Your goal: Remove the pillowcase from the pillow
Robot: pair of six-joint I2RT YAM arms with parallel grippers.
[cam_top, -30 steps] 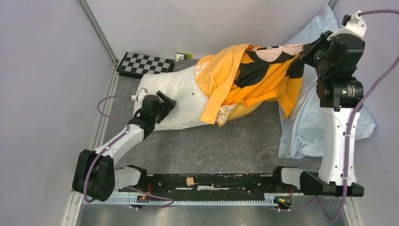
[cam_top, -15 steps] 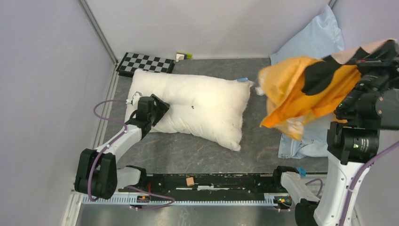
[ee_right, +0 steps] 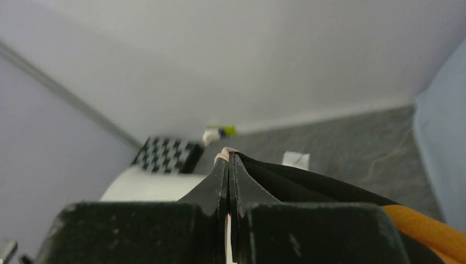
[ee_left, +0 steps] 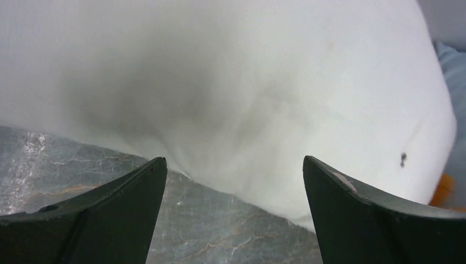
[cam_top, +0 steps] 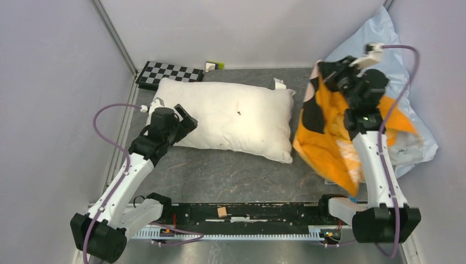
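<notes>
The plump white pillow lies bare on the grey table, left of centre. My left gripper hovers at its near-left edge, open, with nothing between its fingers. In the left wrist view the pillow fills the space beyond the left gripper. The orange pillowcase with its black print hangs in a bunch on the right, apart from the pillow. My right gripper holds its top edge. In the right wrist view the right gripper is shut on black and cream fabric of the pillowcase.
A shiny pale blue pillow leans in the far right corner behind the pillowcase. A checkerboard and a small yellow-green object lie at the back wall. A small white tag sits by the pillow's far corner. Walls close in left and right.
The right arm pulled the pillowcase fully off the pillow, swung it right, then lowered it beside the pillow. The pillow settled flat. The left gripper drew back from the pillow's left end.
</notes>
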